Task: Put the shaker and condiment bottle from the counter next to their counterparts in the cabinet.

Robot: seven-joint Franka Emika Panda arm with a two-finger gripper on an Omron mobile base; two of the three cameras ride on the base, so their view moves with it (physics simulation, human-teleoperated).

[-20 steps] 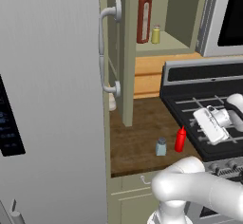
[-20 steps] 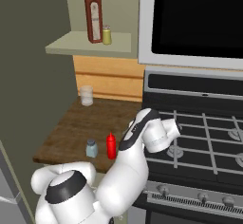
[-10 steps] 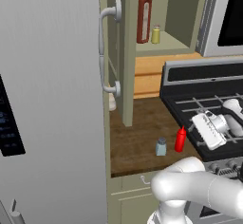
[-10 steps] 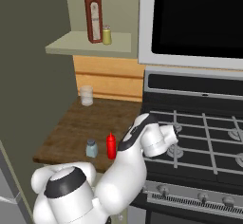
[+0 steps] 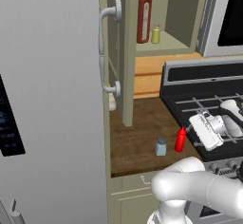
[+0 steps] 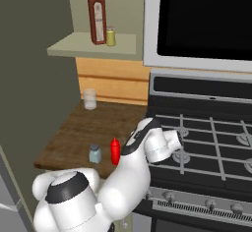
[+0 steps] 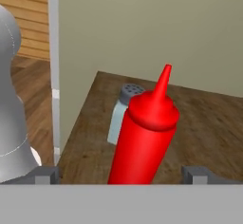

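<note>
Hand view has the gripper [image 7: 121,173] spread open around one bright red, pointed-nozzle condiment bottle [image 7: 142,140], and one pale blue-grey, dark-capped shaker [image 7: 121,114] just behind at 11 o'clock on the counter [image 7: 209,123].

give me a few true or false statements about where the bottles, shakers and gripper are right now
1. The condiment bottle stands upright on the counter. True.
2. The shaker is already on the cabinet shelf. False: it stands on the counter beside the condiment bottle.
3. The tall dark red bottle and the small yellow shaker stand side by side in the cabinet. True.
4. The gripper is shut on the condiment bottle. False: its fingertips stand apart on either side of the bottle.
</note>
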